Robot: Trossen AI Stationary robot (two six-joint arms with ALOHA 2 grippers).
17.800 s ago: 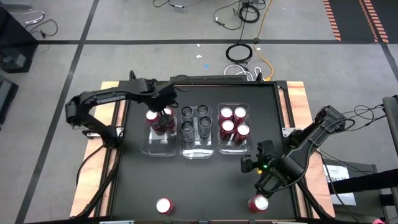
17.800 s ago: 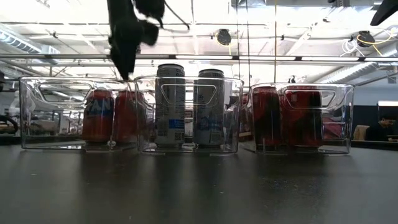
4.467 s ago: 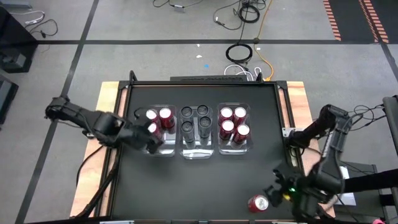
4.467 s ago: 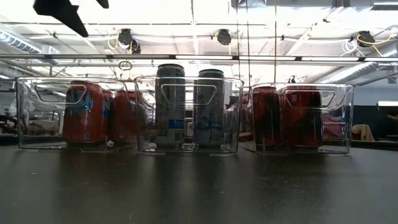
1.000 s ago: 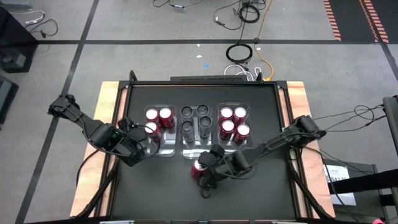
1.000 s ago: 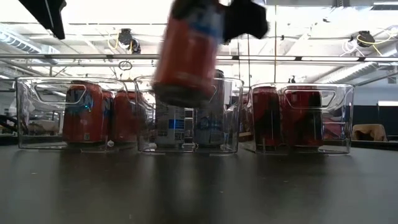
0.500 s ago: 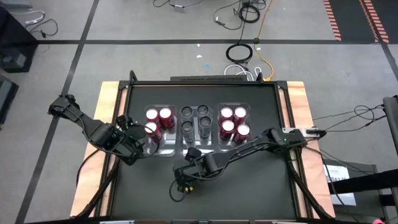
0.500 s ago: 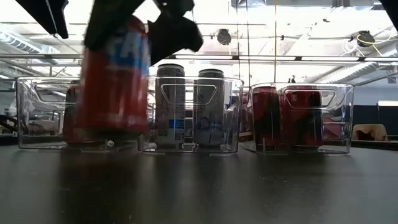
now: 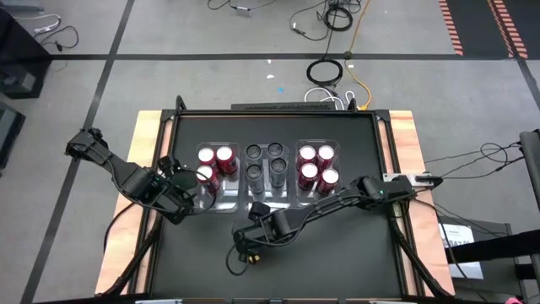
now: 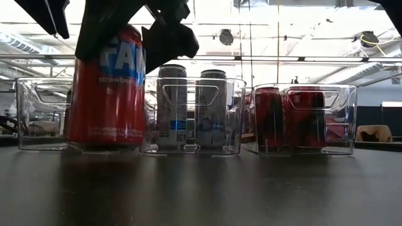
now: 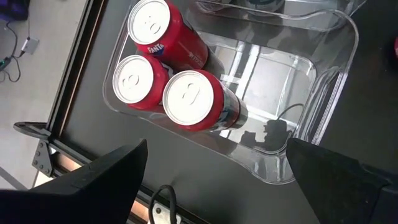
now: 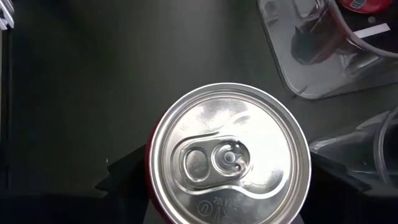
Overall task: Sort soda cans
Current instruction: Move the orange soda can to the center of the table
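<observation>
on the black table (image 9: pixel 354 245) the right gripper (image 9: pixel 251 240) holds a red can (image 10: pixel 107 88) upright before the bins, so if it tilts while letting go, the can may fall; the left gripper (image 9: pixel 179 196) waits wide open.

Bright ceiling lights (image 10: pixel 207 12) blaze overhead, silhouetting the arms; glare streaks the black tabletop (image 10: pixel 251 188), and everything's sharp, no blur.

Floor (image 9: pixel 169 34): grey concrete, dark seams crossing it.
Cables (image 9: pixel 333 76): black and yellow, coiled behind the table.
Ceiling (image 10: pixel 301 25): bright lights, pipes.
Tape (image 9: pixel 494 17): orange-striped.
</observation>
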